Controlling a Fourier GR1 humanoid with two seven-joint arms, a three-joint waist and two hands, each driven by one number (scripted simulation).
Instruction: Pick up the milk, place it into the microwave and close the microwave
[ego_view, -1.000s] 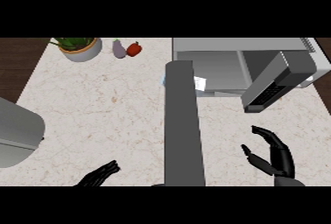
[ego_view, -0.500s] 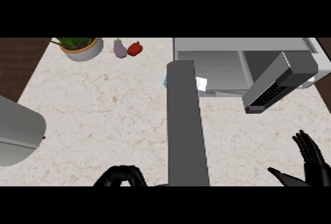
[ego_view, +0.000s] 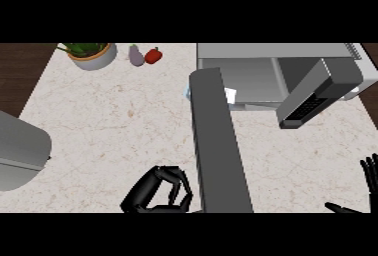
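A pale marbled table (ego_view: 111, 115) fills the room's foreground, with dark wood showing past its left edge.

From the head view, the microwave (ego_view: 273, 50) sits at the table's far right, and everything else is best placed from it. Its door (ego_view: 317, 92) hangs wide open, swung out toward the robot. At the left part of the opening stands the milk (ego_view: 230, 95), mostly hidden. Only a white sliver and a pale blue edge show either side of a long grey bar (ego_view: 218, 150) that runs from the near edge up toward the microwave's left front corner. I cannot tell what the bar is.

Well left of the microwave, along the back edge, are a potted plant (ego_view: 90, 54), an eggplant (ego_view: 136, 55) and a red pepper (ego_view: 153, 55), clear of the work. Far to the left, nearer the robot, sits a rounded grey thing (ego_view: 18, 155).

The left hand (ego_view: 159, 192) is low, just left of the bar and well short of the microwave. Its fingers are curled into a loose loop with nothing in them. The right hand (ego_view: 368, 172) rests at the right edge below the door, fingers straight and upright, holding nothing.

By my reckoning the milk has already been moved to the microwave, and neither hand is near it.
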